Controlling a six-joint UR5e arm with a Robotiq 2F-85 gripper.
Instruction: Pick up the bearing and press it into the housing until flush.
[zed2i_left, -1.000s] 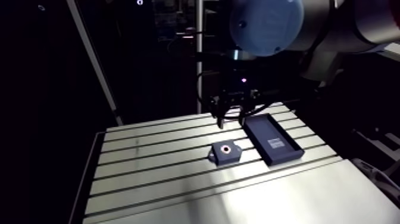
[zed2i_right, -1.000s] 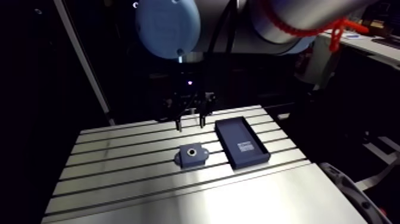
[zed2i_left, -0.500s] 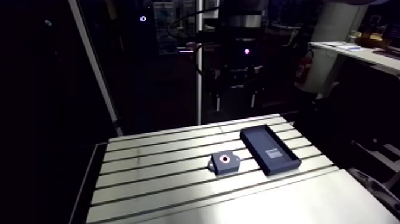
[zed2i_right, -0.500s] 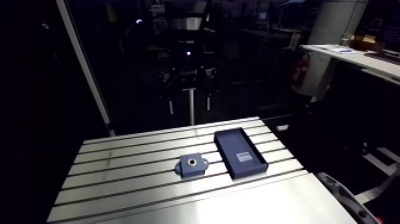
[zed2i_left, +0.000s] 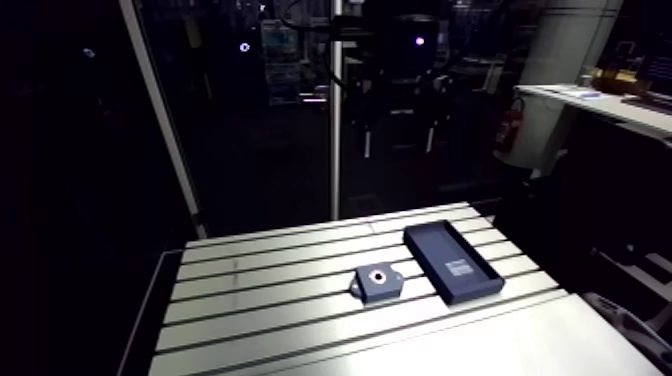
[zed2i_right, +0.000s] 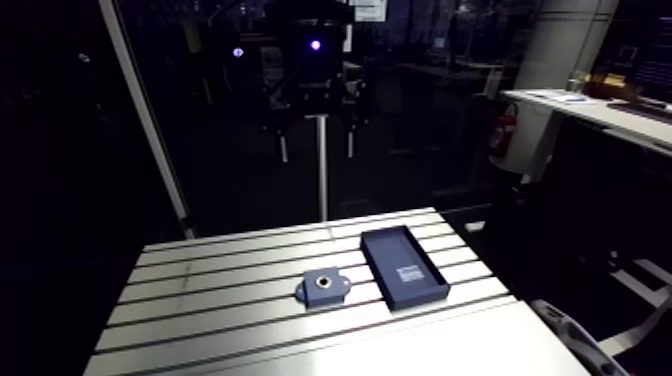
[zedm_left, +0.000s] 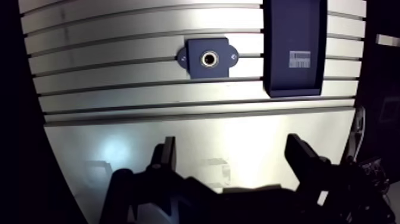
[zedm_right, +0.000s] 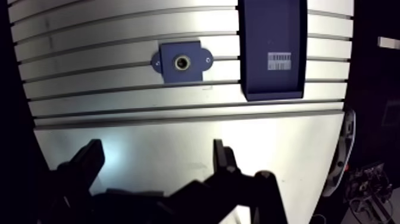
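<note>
The gripper (zedm_left: 232, 149) was spread, empty. The ring (zedm_left: 209, 58) in the block (zedm_left: 196, 68) looked hard, slippery; pinch its rim.

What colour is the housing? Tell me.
The housing is dark blue; it shows best in the wrist view.

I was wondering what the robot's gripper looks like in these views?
The gripper is mostly black, with two angular, blocky fingers on a dark, bulky body. In the arm view it shows as a dark shape with two pale fingertips and a small violet light above it.
</note>
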